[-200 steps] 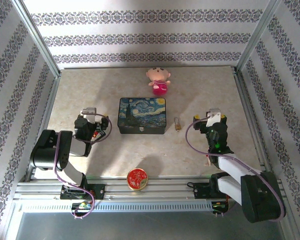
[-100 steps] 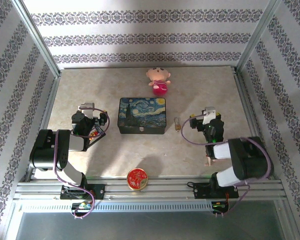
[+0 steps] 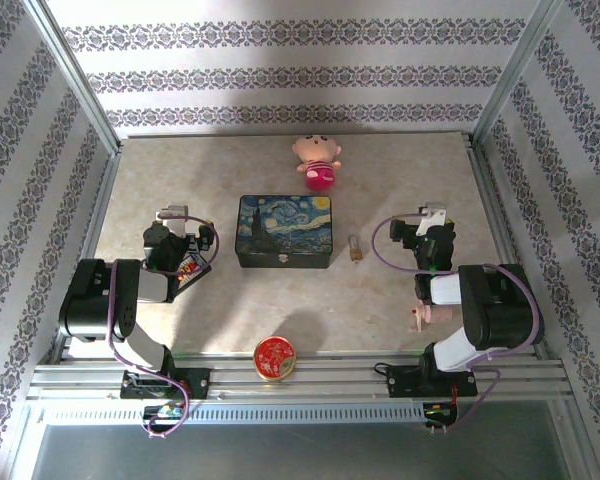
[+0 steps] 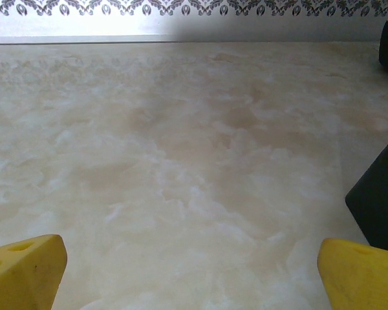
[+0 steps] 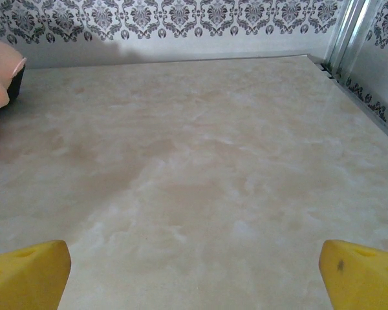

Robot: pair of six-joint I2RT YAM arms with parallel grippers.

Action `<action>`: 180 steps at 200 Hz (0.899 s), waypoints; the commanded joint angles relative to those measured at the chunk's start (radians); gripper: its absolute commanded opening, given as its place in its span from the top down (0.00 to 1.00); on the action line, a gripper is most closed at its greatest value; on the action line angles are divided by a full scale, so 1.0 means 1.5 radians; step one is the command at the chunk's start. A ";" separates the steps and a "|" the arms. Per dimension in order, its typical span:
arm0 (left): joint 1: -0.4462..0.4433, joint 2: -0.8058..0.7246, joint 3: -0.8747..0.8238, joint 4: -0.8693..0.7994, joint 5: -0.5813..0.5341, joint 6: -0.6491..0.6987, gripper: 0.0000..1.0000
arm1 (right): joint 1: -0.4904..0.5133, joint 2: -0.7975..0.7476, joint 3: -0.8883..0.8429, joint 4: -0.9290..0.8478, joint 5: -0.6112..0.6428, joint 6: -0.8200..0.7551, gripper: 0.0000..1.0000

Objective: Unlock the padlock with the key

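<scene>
The padlock (image 3: pixel 355 248), tiny and brass-gold, lies on the marbled table just right of the blue painted tin box (image 3: pixel 284 231). My left gripper (image 3: pixel 175 232) rests left of the box, open, its yellow fingertips (image 4: pixel 26 271) wide apart over bare table. The box's dark corner (image 4: pixel 378 200) shows at the right of the left wrist view. My right gripper (image 3: pixel 427 232) sits right of the padlock, also open with nothing between its fingertips (image 5: pixel 362 274). A small pale thing (image 3: pixel 417 318) lies beside the right arm. I cannot tell whether it is the key.
A pink plush doll (image 3: pixel 318 161) sits behind the box and shows at the left edge (image 5: pixel 0 77) of the right wrist view. A round red tin (image 3: pixel 275 358) stands at the near edge. Patterned walls and metal posts (image 3: pixel 495 110) enclose the table.
The right arm has moved its gripper slightly forward. The left wrist shifted a little forward. Both grippers stayed open.
</scene>
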 commanded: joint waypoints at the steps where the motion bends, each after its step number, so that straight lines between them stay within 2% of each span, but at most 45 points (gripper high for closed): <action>1: 0.005 -0.006 -0.001 -0.007 0.010 -0.003 0.01 | 0.008 -0.004 0.005 -0.001 0.012 0.012 0.02; 127: 0.005 -0.007 -0.005 -0.001 0.010 -0.004 0.01 | 0.008 -0.004 0.005 -0.002 0.013 0.012 0.02; 180: 0.005 -0.007 -0.009 0.007 -0.032 -0.020 0.01 | 0.008 -0.004 0.005 -0.002 0.013 0.012 0.02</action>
